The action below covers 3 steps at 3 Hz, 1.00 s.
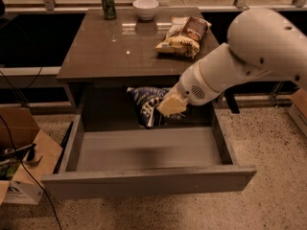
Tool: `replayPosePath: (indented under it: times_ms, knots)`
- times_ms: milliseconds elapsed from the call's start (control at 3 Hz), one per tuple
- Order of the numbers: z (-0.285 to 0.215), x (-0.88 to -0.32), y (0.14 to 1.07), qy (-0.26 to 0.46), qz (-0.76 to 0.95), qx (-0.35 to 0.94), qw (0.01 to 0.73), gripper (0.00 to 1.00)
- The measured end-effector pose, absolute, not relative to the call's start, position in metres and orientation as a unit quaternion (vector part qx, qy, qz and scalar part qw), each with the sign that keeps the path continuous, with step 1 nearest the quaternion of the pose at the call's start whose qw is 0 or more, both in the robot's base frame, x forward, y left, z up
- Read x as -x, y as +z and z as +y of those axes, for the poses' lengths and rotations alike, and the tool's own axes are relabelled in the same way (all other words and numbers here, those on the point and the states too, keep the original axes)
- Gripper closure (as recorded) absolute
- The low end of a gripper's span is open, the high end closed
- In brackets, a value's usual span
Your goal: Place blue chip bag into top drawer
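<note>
- The top drawer (144, 183) is pulled well out towards the camera. Its plain grey front is nearest, and its smooth floor lies bare and ready to receive something.
- To the left on the speckled floor stands an open cardboard box (26, 171) with dark cables trailing by it. It is apart from the drawer and plays no part in the job.
- Above the drawer's rear half, just in front of the bench's front edge, is the blue chip bag (143, 102). It stands roughly upright, with its white lettering facing forward.
- The pincer (165, 108) is starting to open at the bag's right side, its pale pads pressed into the crinkled foil. The bag hangs from that grip rather than resting on the floor.
- The white arm (240, 56) reaches in from the right and slopes downward. That angle lets the bag go into the drawer below the bench top.
- By my reckoning, the bag is inside the drawer's outline and only lowering and letting go remain.
- On the bench (105, 51) lies the yellow-and-brown chip bag (184, 35), towards the right.
- Farthest back, a white bowl (145, 7) and a green can (108, 4) stand near the bench's rear edge.
</note>
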<state>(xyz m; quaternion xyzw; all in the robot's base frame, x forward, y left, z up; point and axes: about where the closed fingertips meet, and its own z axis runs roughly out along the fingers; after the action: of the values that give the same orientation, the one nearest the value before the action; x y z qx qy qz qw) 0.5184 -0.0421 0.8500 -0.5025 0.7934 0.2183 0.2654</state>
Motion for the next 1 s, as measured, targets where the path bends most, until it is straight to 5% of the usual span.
replayPosePath:
  times_ms: [1000]
  knots:
    - [0.027,-0.506,0.724,0.31,0.795,0.501,0.145,0.19]
